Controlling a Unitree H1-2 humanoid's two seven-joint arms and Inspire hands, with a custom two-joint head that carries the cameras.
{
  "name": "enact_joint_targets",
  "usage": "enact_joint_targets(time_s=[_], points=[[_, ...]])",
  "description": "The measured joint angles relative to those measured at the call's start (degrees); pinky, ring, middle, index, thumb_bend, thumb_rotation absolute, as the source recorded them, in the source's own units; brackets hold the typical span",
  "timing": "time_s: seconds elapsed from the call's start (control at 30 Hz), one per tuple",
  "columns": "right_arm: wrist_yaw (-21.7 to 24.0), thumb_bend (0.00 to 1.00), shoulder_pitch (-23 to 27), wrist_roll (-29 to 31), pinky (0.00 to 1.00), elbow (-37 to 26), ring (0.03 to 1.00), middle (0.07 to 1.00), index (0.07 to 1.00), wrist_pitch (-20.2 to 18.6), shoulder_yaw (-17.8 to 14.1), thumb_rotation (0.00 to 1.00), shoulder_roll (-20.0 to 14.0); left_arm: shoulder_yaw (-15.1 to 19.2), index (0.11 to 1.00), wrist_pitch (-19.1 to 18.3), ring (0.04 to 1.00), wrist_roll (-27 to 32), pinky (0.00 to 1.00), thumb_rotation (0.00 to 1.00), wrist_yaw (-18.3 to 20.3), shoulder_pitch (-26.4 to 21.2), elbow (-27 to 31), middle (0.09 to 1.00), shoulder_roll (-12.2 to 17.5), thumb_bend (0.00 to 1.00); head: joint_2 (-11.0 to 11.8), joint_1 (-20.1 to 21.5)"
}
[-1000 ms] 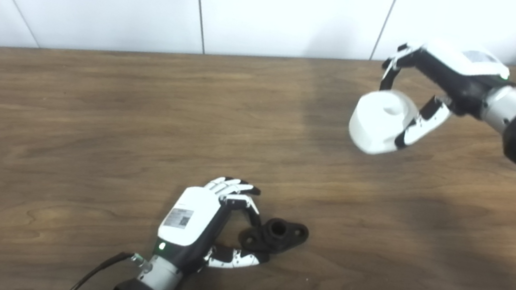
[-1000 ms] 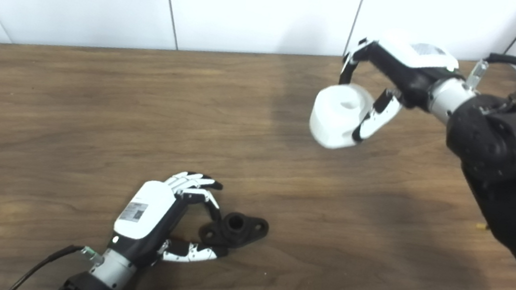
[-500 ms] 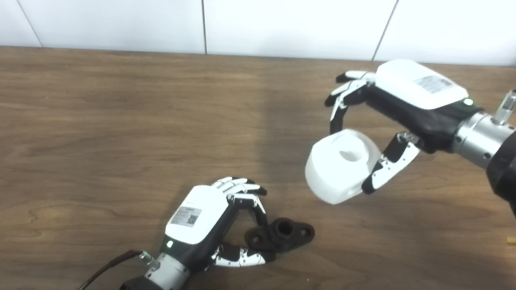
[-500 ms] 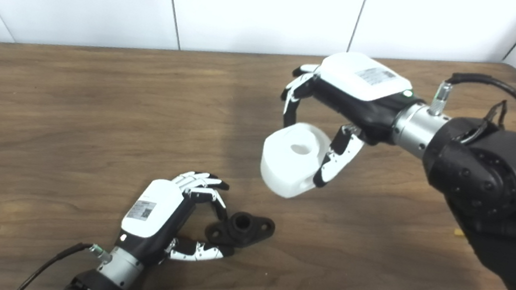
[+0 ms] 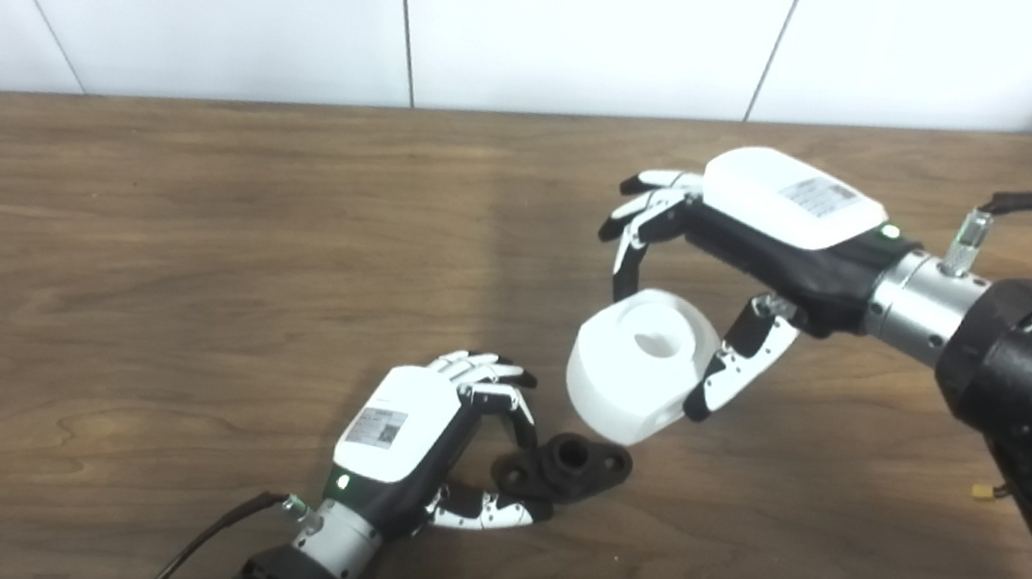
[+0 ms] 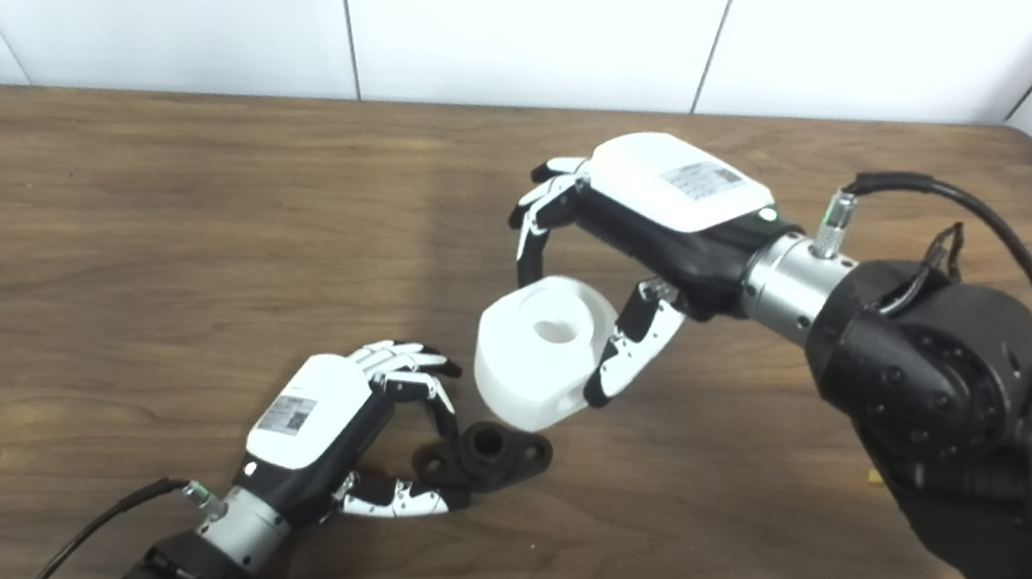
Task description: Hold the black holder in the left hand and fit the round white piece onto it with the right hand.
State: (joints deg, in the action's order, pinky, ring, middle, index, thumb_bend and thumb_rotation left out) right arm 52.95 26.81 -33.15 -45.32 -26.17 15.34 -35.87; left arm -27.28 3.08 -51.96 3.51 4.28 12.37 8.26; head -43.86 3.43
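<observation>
1. While the fitting is being prepared, the table (image 5: 134,206) is being left bare around the work — wide wooden room is lying to the left and front, with the wall edge far behind and the right edge near the right arm.
2. The round white piece (image 5: 632,364) is being carried in the air by the right hand (image 5: 746,236), clamped between fingers and thumb with its centre hole facing up, probably so it can be lowered over the holder's socket.
3. The black holder (image 5: 567,463) is being steadied on the table by the left hand (image 5: 414,437), fingertips and thumb closed on its near end — its open socket is being left exposed, just below and beside the white piece, not yet touching.
</observation>
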Motion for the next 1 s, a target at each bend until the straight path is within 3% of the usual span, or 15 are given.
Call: enact_joint_targets(time_s=[0.3, 0.73, 0.87, 1.0], points=[[0.1, 0.52, -2.3, -1.3, 0.91, 1.4, 0.935, 0.816, 0.482, 2.3, 3.0, 0.13, 2.5, 0.2, 0.487, 0.1, 0.845, 0.2, 0.84, 0.06, 0.2, -0.3, -0.3, 0.789, 0.0, 0.52, 0.0, -0.8], [0.1, 0.52, -4.2, -4.2, 0.85, 2.7, 0.936, 0.827, 0.482, 4.0, 5.2, 0.13, 6.7, 0.4, 0.487, 0.2, 0.855, 0.4, 0.85, 0.06, -0.4, -0.2, -0.5, 0.798, 0.1, 0.52, 1.1, -1.2], [0.0, 0.52, -4.7, -5.2, 0.82, 2.7, 0.931, 0.822, 0.482, 4.7, 5.3, 0.13, 7.2, 0.4, 0.487, 0.1, 0.858, 0.4, 0.86, 0.06, -0.3, 0.0, -0.4, 0.796, 0.1, 0.52, 3.6, -2.1], [-1.5, 0.52, -6.2, -5.5, 0.81, 2.7, 0.933, 0.824, 0.482, 7.1, 5.0, 0.13, 7.2, 0.4, 0.487, 0.1, 0.853, 0.2, 0.85, 0.06, -0.4, 0.6, -0.1, 0.795, 0.0, 0.52, 3.5, -2.4]])
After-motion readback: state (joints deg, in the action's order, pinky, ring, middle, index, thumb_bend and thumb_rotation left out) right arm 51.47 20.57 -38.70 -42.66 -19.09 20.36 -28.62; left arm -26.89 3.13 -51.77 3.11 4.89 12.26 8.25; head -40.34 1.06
